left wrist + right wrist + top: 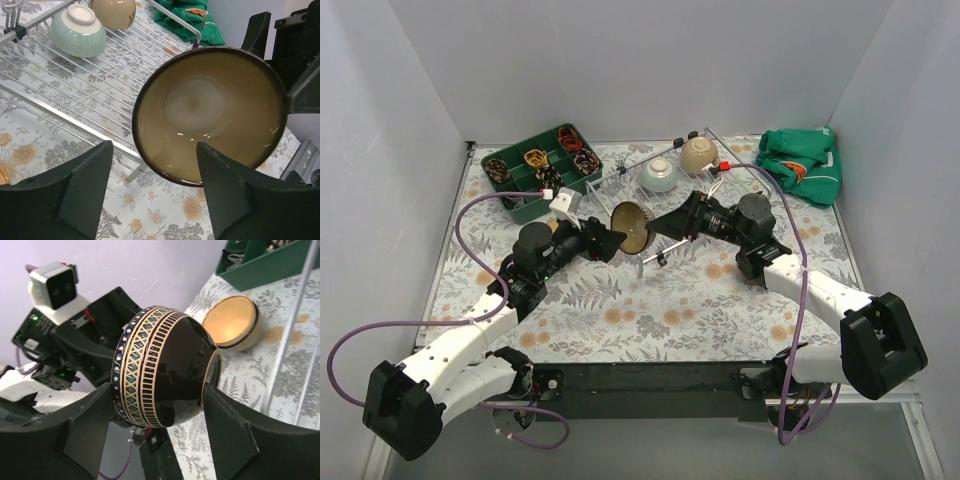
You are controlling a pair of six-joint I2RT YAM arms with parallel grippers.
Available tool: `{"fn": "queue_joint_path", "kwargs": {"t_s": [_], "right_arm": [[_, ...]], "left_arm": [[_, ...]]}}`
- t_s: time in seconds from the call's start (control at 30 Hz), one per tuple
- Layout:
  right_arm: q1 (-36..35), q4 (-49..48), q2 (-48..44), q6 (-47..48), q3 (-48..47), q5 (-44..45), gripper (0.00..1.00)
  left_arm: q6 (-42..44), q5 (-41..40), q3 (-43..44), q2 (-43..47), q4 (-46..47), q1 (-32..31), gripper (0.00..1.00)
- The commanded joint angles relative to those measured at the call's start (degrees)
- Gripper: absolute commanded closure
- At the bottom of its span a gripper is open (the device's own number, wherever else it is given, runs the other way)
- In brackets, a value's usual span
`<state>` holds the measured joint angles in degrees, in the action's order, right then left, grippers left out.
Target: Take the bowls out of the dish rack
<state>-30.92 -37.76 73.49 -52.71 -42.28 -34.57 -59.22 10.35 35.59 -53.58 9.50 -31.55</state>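
Note:
My right gripper [665, 225] [157, 390] is shut on a dark brown bowl [632, 228] [165, 365] with a patterned band. It holds the bowl on its side in the air, at the front edge of the silver dish rack [730, 180] [100, 95]. My left gripper [605, 240] [154, 145] is open and faces the bowl's tan inside [210, 110], its fingertips just short of the rim. A mint-green bowl [660, 175] [77, 32] and a beige bowl [698, 152] [112, 11] sit upside down on the rack.
A tan bowl [232, 322] stands upright on the floral mat beside the left arm. A green compartmented tray [535, 165] is at the back left. A green cloth [803, 165] [185, 20] lies at the back right. White walls enclose the table.

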Motion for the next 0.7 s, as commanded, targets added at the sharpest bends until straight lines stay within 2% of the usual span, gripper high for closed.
{"fn": "queue_joint_path", "kwargs": {"t_s": [0.0, 0.1, 0.23, 0.27, 0.4, 0.43, 0.57, 0.67], "right_arm": [[-1.2, -14.1, 0.2, -5.3, -0.8, -3.1, 0.68], [-1.9, -14.6, 0.9, -5.4, -0.9, -3.3, 0.68], [-2.5, -15.2, 1.6, -5.2, -0.7, -3.2, 0.68], [-2.6, -15.1, 1.7, -5.1, -0.6, -3.1, 0.68], [-2.8, -15.1, 1.7, -4.3, 0.4, -2.5, 0.64], [-2.8, -15.0, 1.7, -3.9, 1.0, -2.4, 0.62], [-2.8, -12.8, 0.5, -1.5, 2.6, -1.2, 0.4], [-2.7, -7.4, -1.4, 2.5, 3.3, 0.5, 0.32]], "left_arm": [[-1.2, 2.0, 0.3, -0.8, 1.1, 0.4, 0.37], [-1.4, 1.7, 0.7, -1.3, 0.4, 0.4, 0.48], [-1.6, 1.2, 0.7, -1.3, 0.2, 0.4, 0.69], [-1.6, 0.9, 0.6, -1.1, 0.1, 0.4, 0.78], [-1.6, -1.4, 1.1, -1.1, -2.0, 0.4, 1.0], [-1.5, -2.8, 1.3, -1.1, -2.6, 0.4, 1.0], [-0.6, -6.8, 2.5, -0.4, -6.7, 0.4, 1.0], [-0.5, -12.3, 3.1, 0.7, -12.2, 0.4, 1.0]]}}
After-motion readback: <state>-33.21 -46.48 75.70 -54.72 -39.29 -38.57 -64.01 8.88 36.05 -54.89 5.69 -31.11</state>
